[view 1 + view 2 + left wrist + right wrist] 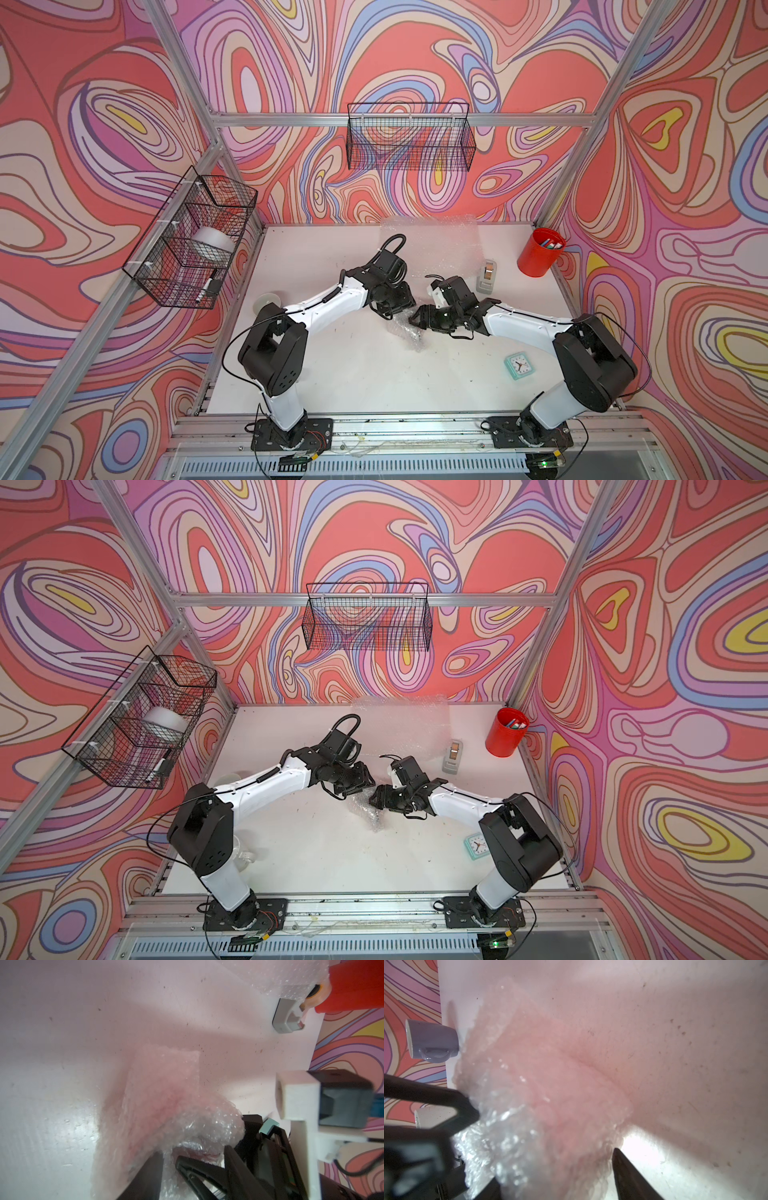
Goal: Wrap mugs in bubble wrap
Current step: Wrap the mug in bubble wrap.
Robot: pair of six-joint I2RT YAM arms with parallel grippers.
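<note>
2 arms bend inward, nearly meeting mid-table; left gripper (395, 316) jaws parted, right gripper (417, 321) jaws wide.

Place: a small robot lab booth
Walls: bright swirly paper (415, 62) on three sides
Frame: silver metal bars (399, 119) hold it up
Desk: a white desk (353, 374), with a left arm (324, 303) and a right arm (528, 328) bolted on a rail (407, 428)
Baskets: black wire baskets (409, 137) hang on the bars
</note>
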